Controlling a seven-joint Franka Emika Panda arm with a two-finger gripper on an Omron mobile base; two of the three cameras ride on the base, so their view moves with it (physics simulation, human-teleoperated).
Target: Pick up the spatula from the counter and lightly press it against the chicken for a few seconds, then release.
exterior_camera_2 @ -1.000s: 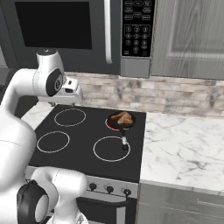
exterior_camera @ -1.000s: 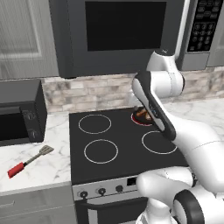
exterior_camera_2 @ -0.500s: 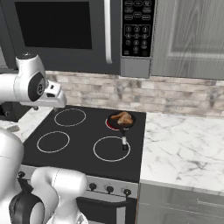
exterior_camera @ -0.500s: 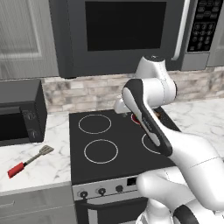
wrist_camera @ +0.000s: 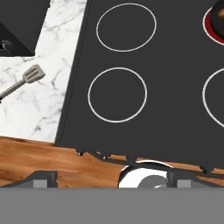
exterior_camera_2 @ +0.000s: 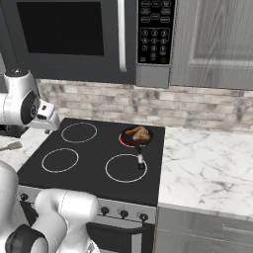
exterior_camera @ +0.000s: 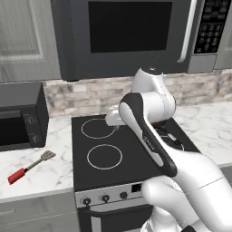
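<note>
The spatula point(exterior_camera: 31, 166), with a red handle and a grey slotted head, lies flat on the marble counter left of the stove; it also appears as the spatula point(wrist_camera: 27, 79) at the left of the hand view and as the spatula point(exterior_camera_2: 11, 146) at the left edge of the right base view. The chicken point(exterior_camera_2: 138, 132) sits in a small black pan point(wrist_camera: 216, 19) on the rear right burner. My gripper point(exterior_camera: 112, 120) hangs above the rear left burner, well right of the spatula. Its fingertips point(wrist_camera: 43, 177) stand wide apart, open, with nothing between them.
A black cooktop point(exterior_camera: 136, 158) with white burner rings lies under the hand. A dark toaster oven point(exterior_camera: 18, 120) stands on the left counter behind the spatula. A microwave point(exterior_camera: 122, 36) hangs over the stove. Marble counter point(exterior_camera_2: 207, 168) extends to the right.
The arm has swung left across the stove, carrying the gripper from above its back middle to over the rear left burner. Spatula, pan and chicken have not moved.
</note>
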